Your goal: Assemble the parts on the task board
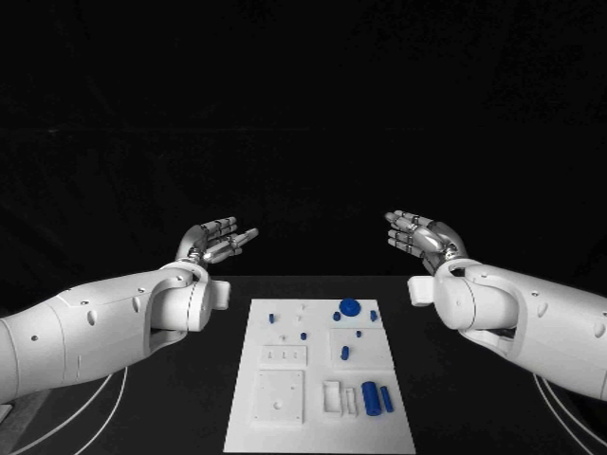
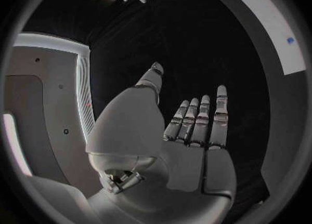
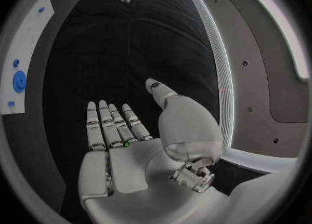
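Both of my hands are raised above the far part of the black table (image 1: 180, 417), palms turned toward each other, with fingers extended and apart. My left hand (image 1: 217, 239) grasps nothing; in the left wrist view its fingers (image 2: 195, 122) lie straight side by side, thumb set off to one side. My right hand (image 1: 421, 233) is likewise released and holds nothing; in the right wrist view its fingers (image 3: 111, 125) are straight and its thumb stands apart.

The task board (image 1: 249, 417) lies flat on the table between my two arms, nearer to me than either hand and well apart from both. Neither hand touches it.

Parts on the board:
- One round blue disc (image 1: 349, 306) near the far edge, right of centre.
- One small upright blue peg (image 1: 344, 353) near the middle.
- One blue cylinder (image 1: 371, 397) lying at the near right, with a thinner blue rod (image 1: 386, 398) just beside it.
- Several small blue pieces (image 1: 305, 335) scattered over the far half; their shapes are too small to tell.

A white square block (image 1: 279, 396) sits at the near left of the board.
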Robot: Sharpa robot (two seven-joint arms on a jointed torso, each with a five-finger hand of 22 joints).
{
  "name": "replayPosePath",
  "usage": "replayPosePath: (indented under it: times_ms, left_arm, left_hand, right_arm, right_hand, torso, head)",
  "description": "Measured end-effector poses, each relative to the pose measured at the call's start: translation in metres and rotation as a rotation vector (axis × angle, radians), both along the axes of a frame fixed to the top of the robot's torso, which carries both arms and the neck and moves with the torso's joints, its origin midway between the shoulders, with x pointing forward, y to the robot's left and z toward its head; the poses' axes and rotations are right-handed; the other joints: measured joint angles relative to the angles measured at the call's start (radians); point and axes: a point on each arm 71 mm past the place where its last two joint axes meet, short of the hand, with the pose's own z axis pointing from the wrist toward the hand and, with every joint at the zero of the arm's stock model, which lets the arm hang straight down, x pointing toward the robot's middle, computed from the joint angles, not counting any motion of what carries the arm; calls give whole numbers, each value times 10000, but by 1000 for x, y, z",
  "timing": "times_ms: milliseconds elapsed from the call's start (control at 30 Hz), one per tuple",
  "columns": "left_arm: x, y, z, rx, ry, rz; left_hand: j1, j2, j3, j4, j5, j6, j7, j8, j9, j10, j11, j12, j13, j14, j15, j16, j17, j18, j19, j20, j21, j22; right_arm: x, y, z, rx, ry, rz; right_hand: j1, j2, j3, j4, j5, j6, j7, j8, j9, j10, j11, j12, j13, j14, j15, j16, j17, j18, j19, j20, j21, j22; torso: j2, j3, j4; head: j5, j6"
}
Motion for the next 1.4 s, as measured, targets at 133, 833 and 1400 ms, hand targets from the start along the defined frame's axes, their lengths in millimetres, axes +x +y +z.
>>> replayPosePath:
  times_ms: [133,833,1400]
  left_arm:
    - [9,6,5,126,158,-25]
    - [7,6,2,-117,658,-646]
    - [-24,-16,12,-426,766,-3142]
  left_hand:
    - [455,-42,18,72,0,213,70,0,19,217,40,0,17,230,55,0,19,157,281,101,39,27]
    - [108,849,-232,-1039,39,1783,446,98,85,3414,287,120,147,3988,115,311,171,-539,1828,-1083,494,157]
    - [284,1523,-267,-2308,39,4270,233,215,200,5521,-302,165,147,6555,-877,503,562,-1020,2918,-2294,2266,1005]
  right_arm:
    - [14,-10,7,-145,361,574]
    - [30,-10,5,-3995,-9,2366]
    - [21,38,0,-10261,-2616,3856]
  right_hand:
    - [400,-11,-7,-58,0,164,12,0,5,204,24,0,14,146,44,39,11,-1,116,13,37,12]
    - [1720,-64,-216,-1167,-193,3601,123,168,169,3915,-427,145,159,3628,-341,146,144,158,3438,-418,322,189]
    - [2147,-646,-972,-2070,-193,5880,-339,227,234,6183,-1314,184,207,8679,-2214,3245,2105,565,8818,-2284,2907,1516]
  torso:
    - [1,0,0]
    - [18,-27,-26]
    - [390,-123,181]
  head:
    - [1,0]
    - [147,-179]
    - [74,-179]
